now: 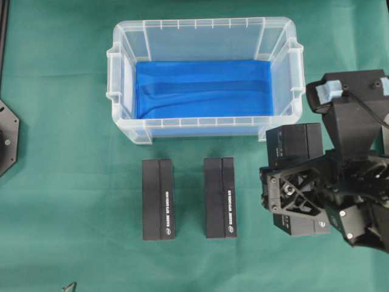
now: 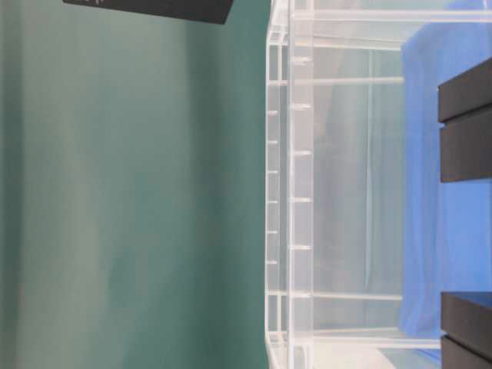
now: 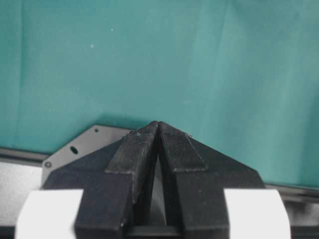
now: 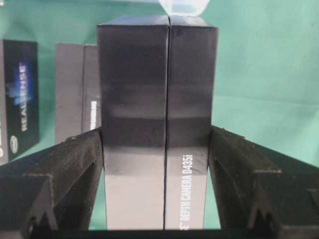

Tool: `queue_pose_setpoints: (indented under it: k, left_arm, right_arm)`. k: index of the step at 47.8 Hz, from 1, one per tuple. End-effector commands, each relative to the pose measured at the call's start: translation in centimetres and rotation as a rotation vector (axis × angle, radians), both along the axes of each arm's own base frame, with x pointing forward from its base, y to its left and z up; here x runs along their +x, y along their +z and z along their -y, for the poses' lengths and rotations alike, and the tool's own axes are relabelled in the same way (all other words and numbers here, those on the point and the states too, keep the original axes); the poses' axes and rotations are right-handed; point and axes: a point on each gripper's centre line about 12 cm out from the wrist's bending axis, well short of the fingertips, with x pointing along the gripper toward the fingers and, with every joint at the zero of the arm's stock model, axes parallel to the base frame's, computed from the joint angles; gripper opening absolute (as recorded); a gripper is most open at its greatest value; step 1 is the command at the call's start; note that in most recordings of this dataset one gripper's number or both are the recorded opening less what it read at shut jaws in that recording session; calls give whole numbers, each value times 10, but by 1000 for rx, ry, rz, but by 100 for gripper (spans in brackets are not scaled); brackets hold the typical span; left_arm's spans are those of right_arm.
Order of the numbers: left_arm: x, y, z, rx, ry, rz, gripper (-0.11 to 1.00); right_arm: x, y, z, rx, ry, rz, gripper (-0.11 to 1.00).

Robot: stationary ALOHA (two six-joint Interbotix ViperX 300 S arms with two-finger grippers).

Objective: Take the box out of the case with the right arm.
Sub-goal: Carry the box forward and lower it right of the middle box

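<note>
The clear case stands at the back middle, with only the blue sheet on its floor. It also shows in the table-level view. My right gripper, black with light blue parts, is to the right of the case's front corner. It is shut on a black box and holds it above the table. In the right wrist view, both fingers press the sides of the box. My left gripper, black with white parts, is shut and empty over bare green cloth.
Two more black boxes lie side by side on the green cloth in front of the case. They also show at the left of the right wrist view. A black base plate sits at the left edge.
</note>
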Motion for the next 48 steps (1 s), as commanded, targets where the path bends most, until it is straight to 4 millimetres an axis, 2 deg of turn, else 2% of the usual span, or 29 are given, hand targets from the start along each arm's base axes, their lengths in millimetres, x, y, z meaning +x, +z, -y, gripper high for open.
queue_pose_setpoints:
  k: [1,11,18,35,48]
  left_arm:
    - [2,2,-1,0,6,8,0]
    - [2,2,-1,1,5,8,0]
    - [2,3,-1,0,6,9,0]
    - [3,2,0,1,5,5,0]
    - [5,1,0,2,5,-1,0]
  right_arm:
    - [-4,15,2,15,-2,41,65]
    - [-3,8,1,12,-5,24,65]
    - [-1,-5,-2,24,-4,-9,65]
    - [7,-69,-13,100,-25,17,65]
    - [-1,-114,-16,132,-57,-32,65]
